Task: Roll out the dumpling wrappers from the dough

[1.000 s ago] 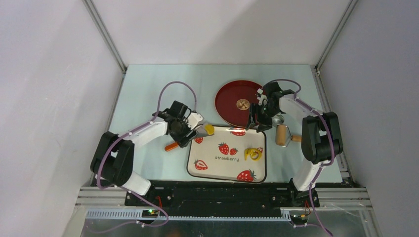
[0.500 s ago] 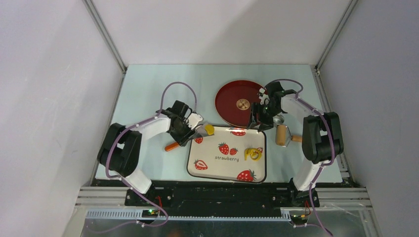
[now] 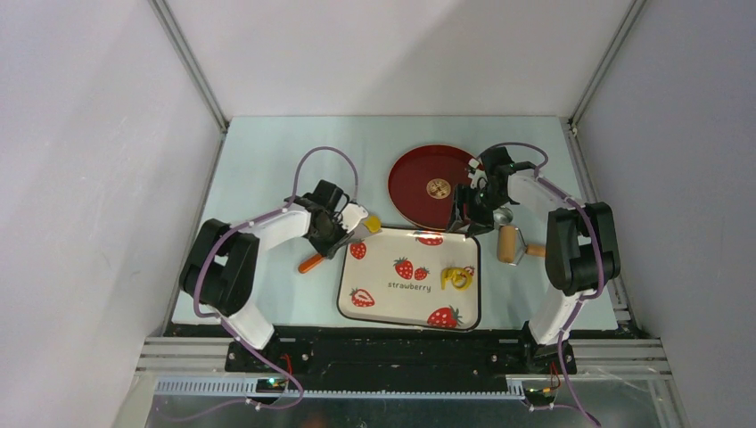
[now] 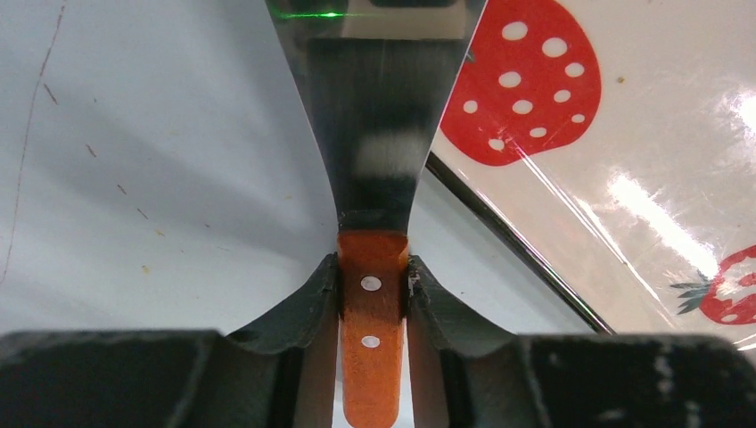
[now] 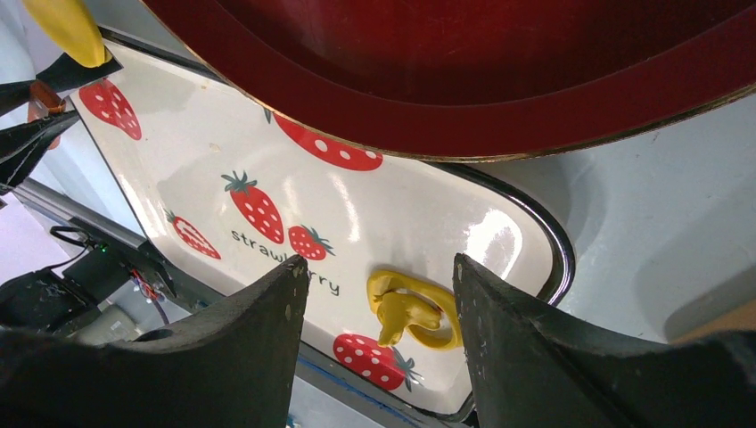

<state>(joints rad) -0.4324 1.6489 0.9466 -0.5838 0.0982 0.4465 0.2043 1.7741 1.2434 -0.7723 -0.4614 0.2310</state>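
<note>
on the pale blue desk (image 3: 267, 160) sits a white, shiny tray (image 3: 401, 308) with round corners and red strawberry prints. just behind it is a round, dark red plate (image 3: 401, 169), smooth and glossy, with a thin gold rim.

the left gripper (image 4: 373, 276) is closed tight on the orange handle of a scraper (image 4: 379, 107). its blade is flat, shiny metal that gets wider toward the tip. the wrapper (image 3: 373, 223), a small, smooth yellow piece, sits at the tip of the blade, by the far left corner of the tray.

the rest of the dough (image 3: 457, 277) lies on the right side of the tray. it is a bumpy yellow loop with a hole in it.

the right gripper (image 5: 379, 263) hangs over the far edge of the tray, at the near rim of the plate. its black fingers are spread apart and hold nothing. a wooden rolling pin (image 3: 508, 242) lies on the desk just right of the tray.

a second ago the wrapper was over the tray's corner. now the scraper has pulled back and left a little, so the wrapper is at the tray's edge. the left arm has folded in closer. the right arm, the dough and the rolling pin have hardly moved.
</note>
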